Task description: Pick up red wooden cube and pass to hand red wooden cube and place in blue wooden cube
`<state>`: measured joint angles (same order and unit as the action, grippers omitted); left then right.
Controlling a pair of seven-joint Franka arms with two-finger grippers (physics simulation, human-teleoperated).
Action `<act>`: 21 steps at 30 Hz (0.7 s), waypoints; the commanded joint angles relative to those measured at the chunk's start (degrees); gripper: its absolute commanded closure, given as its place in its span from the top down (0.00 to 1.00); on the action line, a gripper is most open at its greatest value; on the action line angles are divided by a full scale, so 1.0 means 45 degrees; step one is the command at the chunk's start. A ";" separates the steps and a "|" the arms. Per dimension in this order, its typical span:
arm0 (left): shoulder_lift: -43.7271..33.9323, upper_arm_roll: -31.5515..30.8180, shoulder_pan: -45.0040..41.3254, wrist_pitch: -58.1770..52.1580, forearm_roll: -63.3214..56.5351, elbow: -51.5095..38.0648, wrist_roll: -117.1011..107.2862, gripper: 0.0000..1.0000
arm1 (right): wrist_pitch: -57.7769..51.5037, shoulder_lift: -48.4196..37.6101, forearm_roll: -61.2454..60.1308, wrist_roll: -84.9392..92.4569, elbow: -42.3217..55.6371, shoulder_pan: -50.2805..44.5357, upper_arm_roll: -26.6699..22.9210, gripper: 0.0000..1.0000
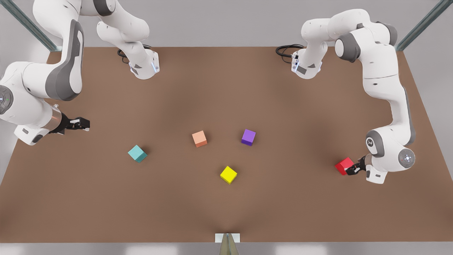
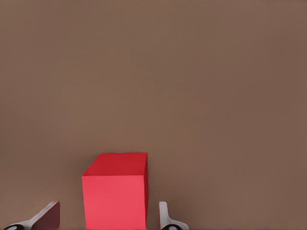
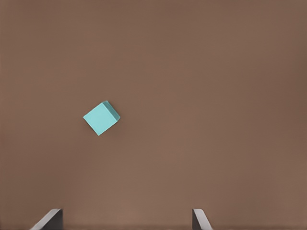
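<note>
You have the left gripper point(image 1: 348, 170) low over the table on the front view's right, about four o'clock from the table's middle. Its fingers point(image 2: 165, 218) stand apart on either side of the red wooden cube point(image 1: 344, 165), which sits between them; in the left wrist view a gap shows on each side between cube point(image 2: 115, 196) and fingertip, so you are around it and not clamped.

Your right gripper point(image 1: 82, 124), the hand, waits at the front view's left, near nine o'clock, above the table with its fingers point(image 3: 50, 219) spread wide and nothing between them. In the right wrist view the blue wooden cube point(image 3: 101, 118) lies ahead of it on bare table, well apart from the fingertips.

In the front view the blue wooden cube point(image 1: 137, 153) rests on the table at about eight o'clock from the middle, turned corner-on. A salmon-orange cube point(image 1: 199, 138) sits near the middle, a purple cube point(image 1: 248, 137) just toward the front view's right of it, and a yellow cube point(image 1: 228, 174) at six o'clock from those two. All five cubes lie apart from one another, none touching.
</note>
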<state>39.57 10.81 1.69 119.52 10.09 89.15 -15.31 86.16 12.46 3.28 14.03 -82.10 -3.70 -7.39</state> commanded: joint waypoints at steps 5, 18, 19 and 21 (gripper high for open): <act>0.0465 0.0000 -0.0063 0.1076 0.0024 0.0013 -0.1267 1.00 | -0.0124 0.0025 -0.0007 0.0183 -0.0016 0.0003 0.0003 1.00; 0.1344 0.0000 -0.0102 0.1154 0.0044 0.0306 -0.1286 1.00 | -0.0222 0.0044 -0.0007 0.0222 -0.0231 0.0003 0.0003 1.00; 0.1363 0.0000 -0.0102 0.1291 0.0044 0.0306 -0.1286 1.00 | -0.0222 0.0025 -0.0007 0.0222 -0.0231 0.0003 0.0003 1.00; 0.1344 -0.0020 -0.0102 0.1271 0.0395 0.0267 -0.1306 0.44 | -0.0222 0.0044 -0.0007 0.0222 -0.0231 0.0003 0.0003 1.00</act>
<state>45.63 10.73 1.24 124.60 10.45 90.41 -19.52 85.29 12.68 3.29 14.68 -83.18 -3.68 -7.37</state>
